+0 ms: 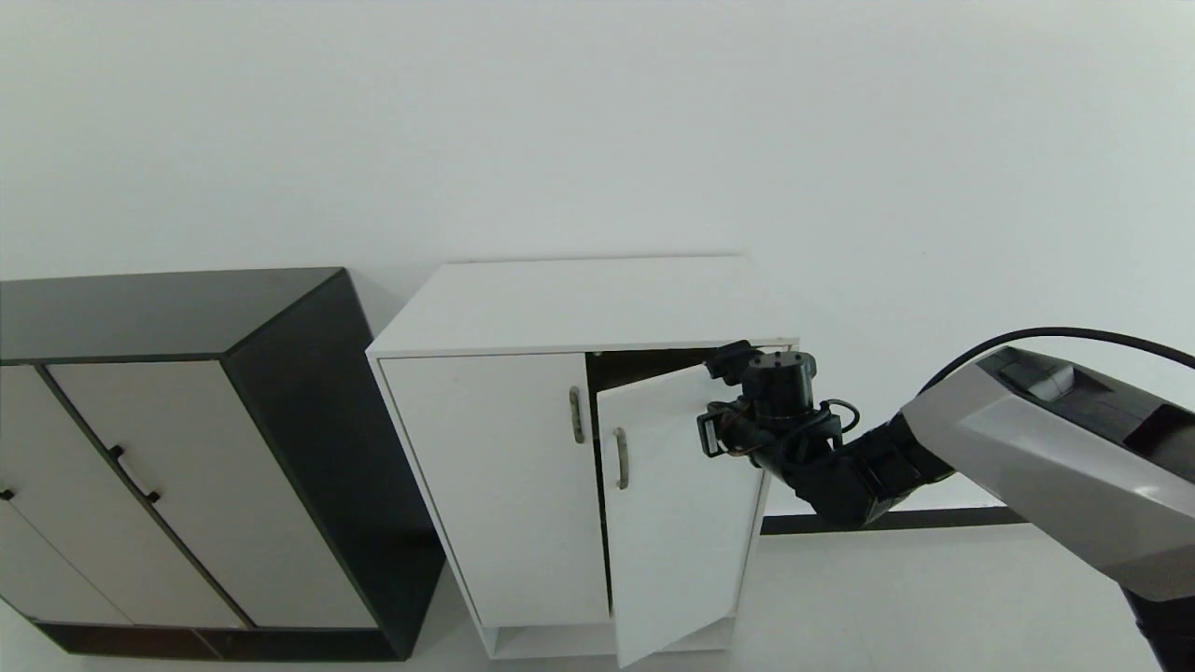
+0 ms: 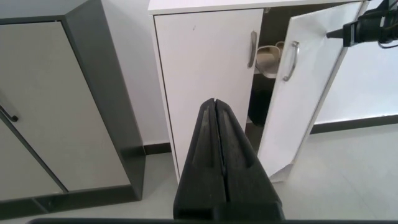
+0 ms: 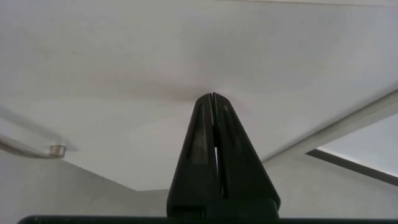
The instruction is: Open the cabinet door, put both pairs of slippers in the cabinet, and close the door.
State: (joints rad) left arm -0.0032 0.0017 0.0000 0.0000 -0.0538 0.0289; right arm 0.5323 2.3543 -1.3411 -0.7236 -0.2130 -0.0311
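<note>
From the head view, one white cabinet point(image 1: 579, 308) with a smooth, flat top is standing against a plain wall. It is carrying two slab doors and two slim metal handles point(image 1: 577, 415). The left door point(image 1: 495, 485) is sitting shut, while the right door point(image 1: 677, 523) is hanging ajar and showing a dark gap along its top edge. The right gripper point(image 1: 726, 362) is touching that door's upper outer corner. One dark cabinet point(image 1: 168, 313) with pale doors is standing just beside the white one, and open floor is lying in front.

In the left wrist view, the left gripper point(image 2: 214, 109) is hovering well clear of the doors with its fingers pressed together. Pale slippers point(image 2: 268, 57) are resting on a shelf inside the gap; their number is unclear.

In the right wrist view, the right gripper's fingers are meeting tip to tip against the matte white panel.
</note>
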